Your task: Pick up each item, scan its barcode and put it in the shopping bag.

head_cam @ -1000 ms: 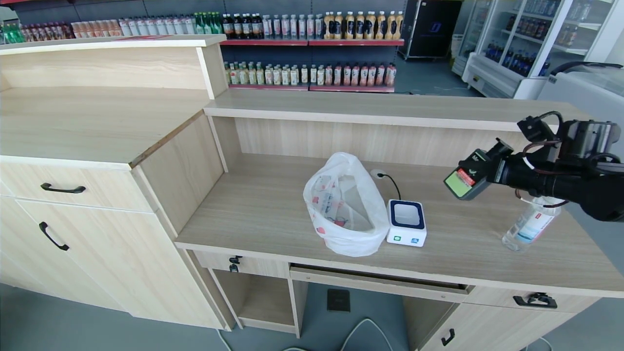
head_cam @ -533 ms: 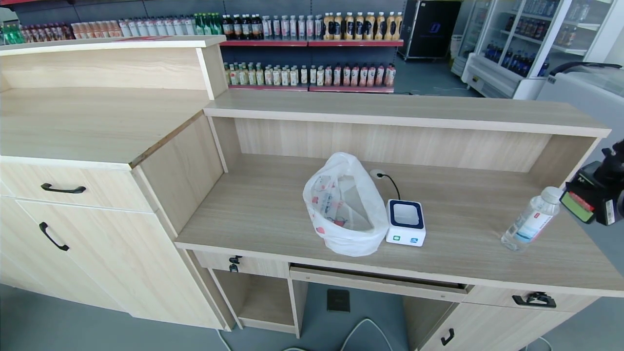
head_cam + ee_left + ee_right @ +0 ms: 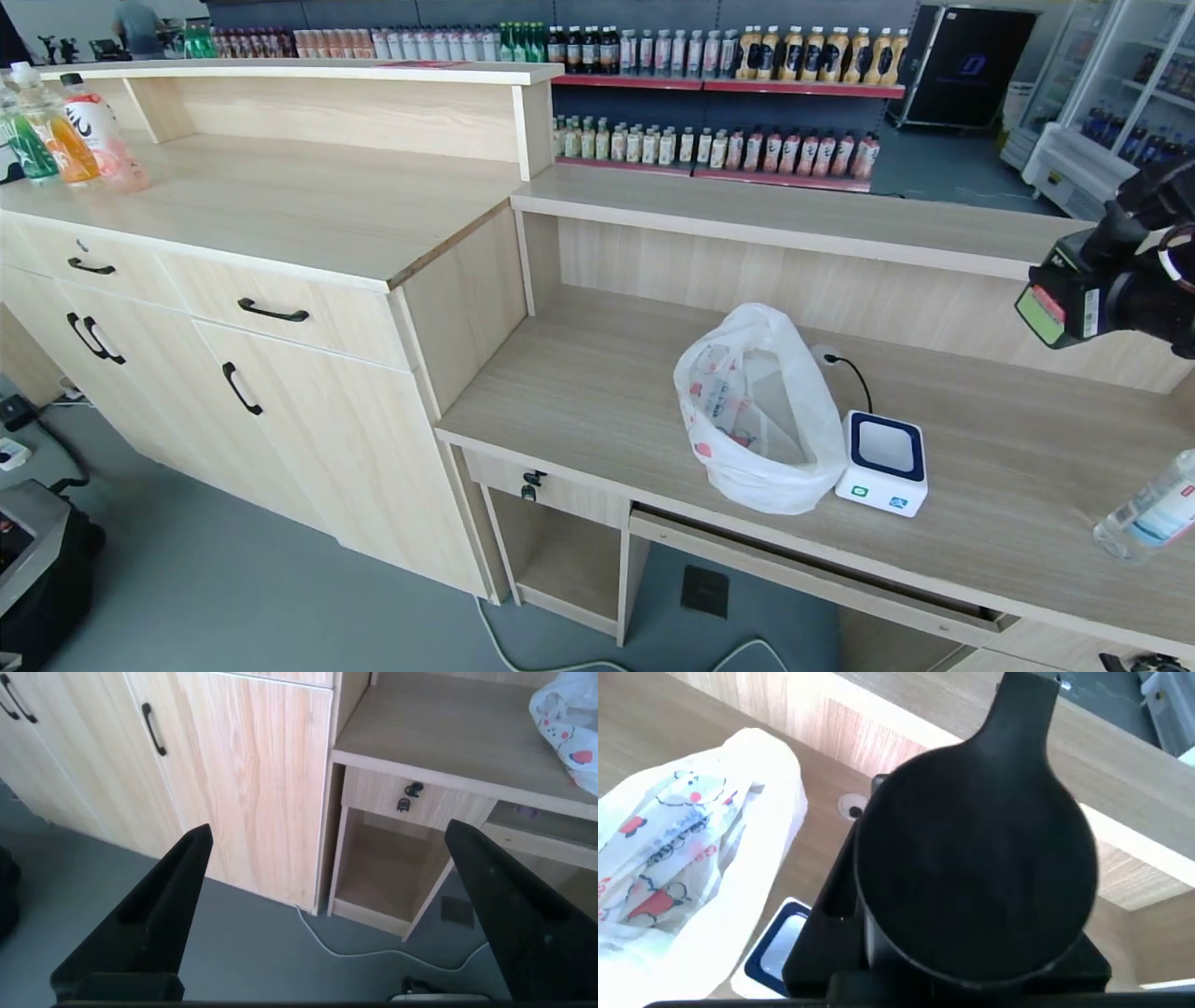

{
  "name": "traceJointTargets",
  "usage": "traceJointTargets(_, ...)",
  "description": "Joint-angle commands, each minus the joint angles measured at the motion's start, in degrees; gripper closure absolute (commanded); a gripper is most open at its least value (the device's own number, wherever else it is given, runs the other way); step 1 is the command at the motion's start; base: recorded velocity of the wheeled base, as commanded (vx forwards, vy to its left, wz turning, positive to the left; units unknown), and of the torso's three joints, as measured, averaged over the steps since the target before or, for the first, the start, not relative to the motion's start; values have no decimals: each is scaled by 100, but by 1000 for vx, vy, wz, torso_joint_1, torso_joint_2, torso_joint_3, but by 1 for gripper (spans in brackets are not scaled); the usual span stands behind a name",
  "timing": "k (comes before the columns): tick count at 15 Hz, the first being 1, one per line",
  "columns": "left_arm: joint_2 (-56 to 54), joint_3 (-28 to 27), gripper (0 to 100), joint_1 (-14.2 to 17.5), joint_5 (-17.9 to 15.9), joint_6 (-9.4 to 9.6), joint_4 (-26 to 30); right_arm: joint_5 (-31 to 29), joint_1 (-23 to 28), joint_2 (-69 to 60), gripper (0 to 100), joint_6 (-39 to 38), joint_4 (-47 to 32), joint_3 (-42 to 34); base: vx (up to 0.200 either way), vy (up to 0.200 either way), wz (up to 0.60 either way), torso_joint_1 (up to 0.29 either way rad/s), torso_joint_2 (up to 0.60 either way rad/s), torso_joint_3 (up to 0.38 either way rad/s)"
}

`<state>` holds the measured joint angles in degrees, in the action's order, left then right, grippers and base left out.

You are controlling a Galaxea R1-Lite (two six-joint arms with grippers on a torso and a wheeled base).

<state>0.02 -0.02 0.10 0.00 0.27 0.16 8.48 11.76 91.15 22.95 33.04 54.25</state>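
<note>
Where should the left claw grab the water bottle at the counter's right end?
Around the labelled mid-body of the water bottle, open left claw level, coming from the front edge of the counter. It seems to stand on its base, round, bare counter around it; the back panel blocks the far side. The right claw holds the handheld scanner.

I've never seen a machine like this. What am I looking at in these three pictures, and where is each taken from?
This is a two-armed robot at a shop counter. The wide picture comes from a camera on its head; the other two from cameras on its wrists. On the counter are a white shopping bag, a small white scanner box beside it, and a clear water bottle farther right. The right pincer holds a black handheld device, probably a barcode scanner. The left pincer hangs open above the floor.
</note>
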Motion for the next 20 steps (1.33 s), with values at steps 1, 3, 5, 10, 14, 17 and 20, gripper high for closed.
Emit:
traceJointTargets(1,-2,2,0,-1,0,0,2,-22,-693,1458,100,-705,10,974,0,0,0,0,0,0)
traceJointTargets(3,-2,2,0,-1,0,0,2,-5,-825,1959,100,-740,221,991,0,0,0,0,0,0)
traceJointTargets(5,-2,2,0,-1,0,0,2,30,-992,2293,100,-1030,388,974,0,0,0,0,0,0)
traceJointTargets(10,-2,2,0,-1,0,0,2,347,-1141,3172,100,-1214,827,1325,0,0,0,0,0,0)
traceJointTargets(14,-2,2,0,-1,0,0,2,347,-1352,3700,100,-1434,906,1976,0,0,0,0,0,0)
traceJointTargets(17,-2,2,0,-1,0,0,2,373,-1484,4034,100,-1531,880,2362,0,0,0,0,0,0)
traceJointTargets(20,-2,2,0,-1,0,0,2,549,-1563,4324,100,-1540,889,2696,0,0,0,0,0,0)
